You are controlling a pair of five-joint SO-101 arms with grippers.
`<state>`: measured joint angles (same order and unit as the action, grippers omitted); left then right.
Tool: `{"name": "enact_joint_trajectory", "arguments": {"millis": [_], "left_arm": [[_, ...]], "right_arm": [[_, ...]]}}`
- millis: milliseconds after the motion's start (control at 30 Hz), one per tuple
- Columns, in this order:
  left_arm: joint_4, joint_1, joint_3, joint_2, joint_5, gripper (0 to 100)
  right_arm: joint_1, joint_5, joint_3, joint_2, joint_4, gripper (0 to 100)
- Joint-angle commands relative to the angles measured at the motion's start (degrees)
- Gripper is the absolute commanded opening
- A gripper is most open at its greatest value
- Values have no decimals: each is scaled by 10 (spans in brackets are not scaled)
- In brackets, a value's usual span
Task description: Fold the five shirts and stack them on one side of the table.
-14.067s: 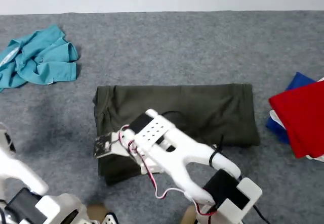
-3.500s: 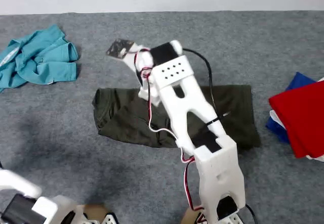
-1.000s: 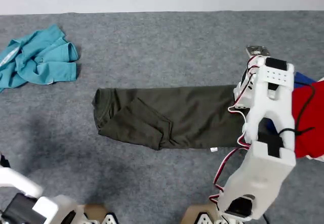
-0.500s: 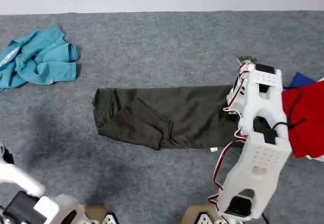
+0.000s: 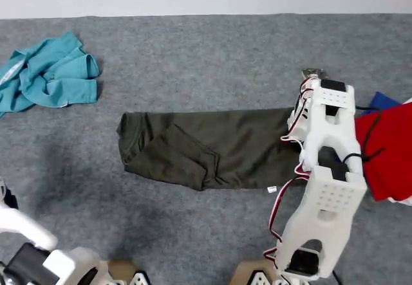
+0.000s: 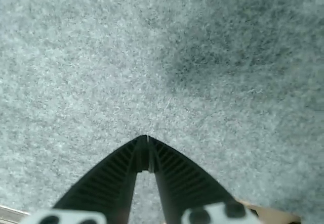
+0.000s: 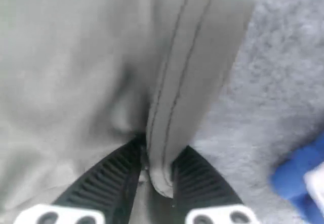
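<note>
A dark olive shirt [image 5: 212, 147] lies folded into a long band across the middle of the grey table. My right arm [image 5: 325, 169] stands over its right end. In the right wrist view my right gripper [image 7: 154, 171] is shut on a raised fold of the olive shirt's stitched hem [image 7: 177, 97]. A crumpled teal shirt [image 5: 48, 73] lies at the far left. A red shirt [image 5: 386, 150] sits on a blue shirt [image 5: 381, 100] at the right edge. My left gripper [image 6: 147, 142] is shut over bare grey felt, holding nothing.
The left arm's white base [image 5: 26, 240] sits at the near left corner. Grey felt [image 5: 212, 53] stretches open behind the olive shirt and in front of it. A strip of white cloth [image 5: 404, 201] peeks out under the red shirt.
My right arm swung from the olive shirt's left part to its right end, then in the last second shifted slightly left over the hem. The shirt went from wide to a narrower band.
</note>
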<state>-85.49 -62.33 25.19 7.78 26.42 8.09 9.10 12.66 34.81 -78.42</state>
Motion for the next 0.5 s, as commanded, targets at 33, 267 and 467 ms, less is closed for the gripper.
{"name": "enact_joint_trajectory", "arguments": {"millis": [33, 267, 467], "left_arm": [[-3, 4, -20, 23, 3, 4], [-5, 4, -20, 27, 4, 4], [-7, 3, -20, 27, 4, 4]], "right_arm": [[-39, -6, 9, -80, -31, 9], [-90, -5, 9, -182, -75, 9], [-154, -5, 9, -199, -81, 9]]}}
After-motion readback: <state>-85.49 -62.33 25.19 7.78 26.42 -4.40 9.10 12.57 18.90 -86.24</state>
